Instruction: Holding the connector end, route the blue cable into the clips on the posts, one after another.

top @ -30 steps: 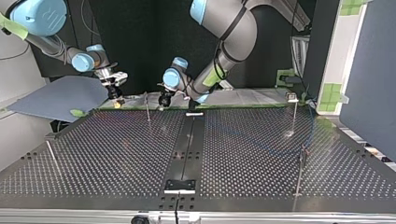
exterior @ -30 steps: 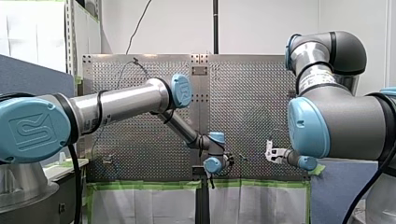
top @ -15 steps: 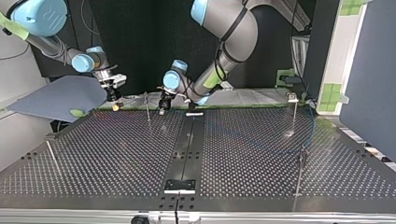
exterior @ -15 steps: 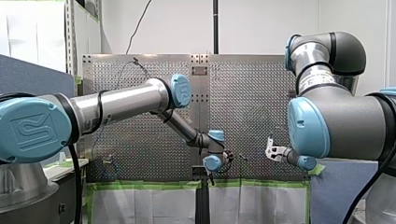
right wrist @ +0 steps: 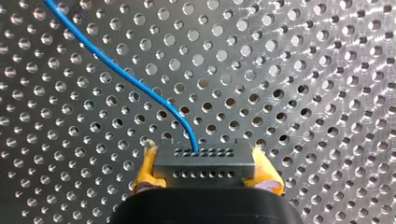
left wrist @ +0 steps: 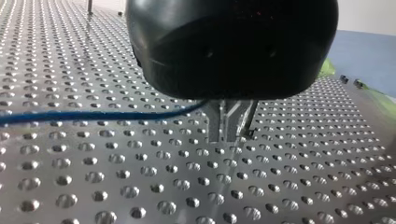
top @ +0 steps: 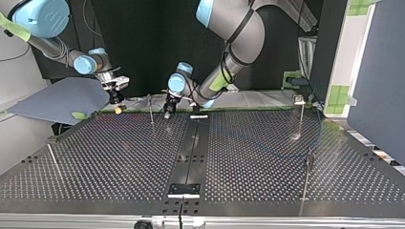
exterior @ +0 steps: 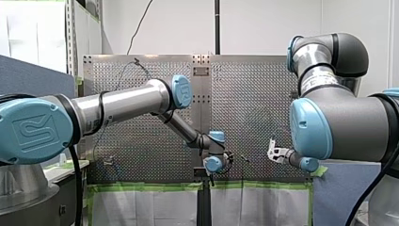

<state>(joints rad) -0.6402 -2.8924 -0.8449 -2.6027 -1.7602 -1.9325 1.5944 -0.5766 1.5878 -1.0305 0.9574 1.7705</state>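
The front camera sat behind and above my shoulders, looking straight at the upright perforated board (exterior: 254,117) from well back. The top camera faced me from the top edge of that board, looking down along its face. Each wrist camera hung close to the board: one looked along my left gripper (left wrist: 229,137), the other past the connector (right wrist: 205,165) clamped in my right gripper (right wrist: 203,151). Both showed the blue cable (right wrist: 130,81).

I have the dark grey connector (right wrist: 204,162), a block with rows of small holes, clamped in my right claw (right wrist: 205,167). The blue cable (right wrist: 135,84) leaves its top edge, curving toward 11 o'clock. Farther along it meets my left claw (left wrist: 229,127) from 9 o'clock.
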